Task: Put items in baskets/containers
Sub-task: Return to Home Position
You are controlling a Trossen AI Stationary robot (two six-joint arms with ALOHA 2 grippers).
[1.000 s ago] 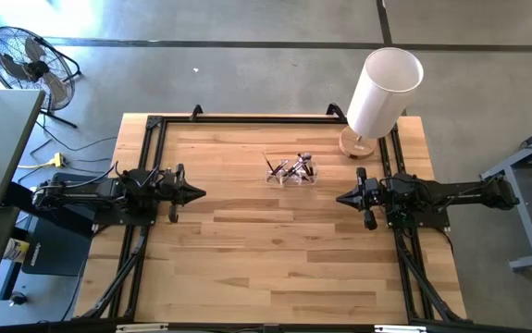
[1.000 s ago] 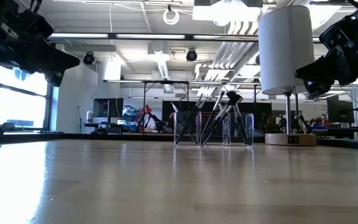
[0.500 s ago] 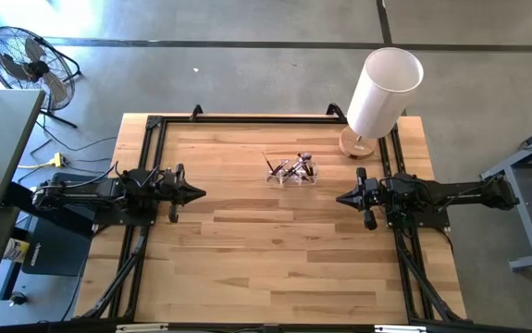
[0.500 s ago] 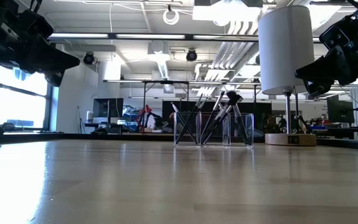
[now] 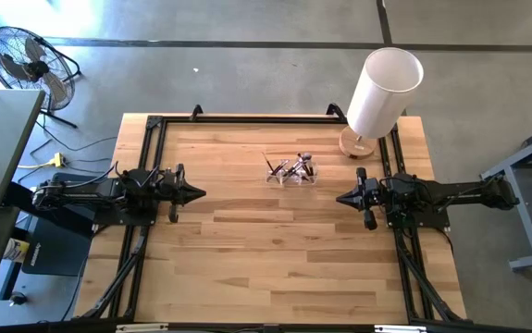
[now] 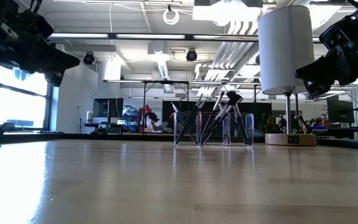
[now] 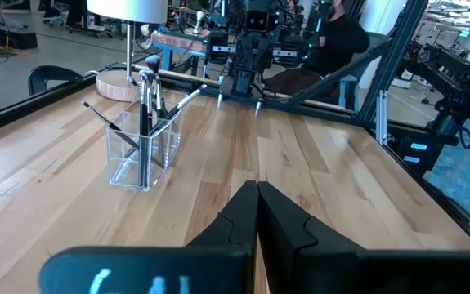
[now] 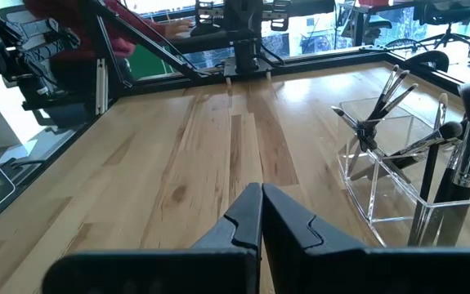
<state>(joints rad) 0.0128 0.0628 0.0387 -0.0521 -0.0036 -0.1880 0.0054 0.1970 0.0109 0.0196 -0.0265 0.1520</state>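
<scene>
overhead, level, wrists: common clear tray (image 7: pixel 123 160)

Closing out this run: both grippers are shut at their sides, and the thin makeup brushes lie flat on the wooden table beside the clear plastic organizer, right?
No: the low view shows the thin makeup brushes standing tilted inside the clear plastic organizer, not flat on the wooden table. The left gripper and right gripper are shut at their sides.

Clear, sectioned plastic organizer (image 6: pixel 248 132) stands upright just right of centre in the low view, just above centre in the high view. Thin dark-handled makeup brushes (image 6: pixel 233 98) stand inside it, leaning and crossing, bristle tips up, spread across its sections.
</scene>
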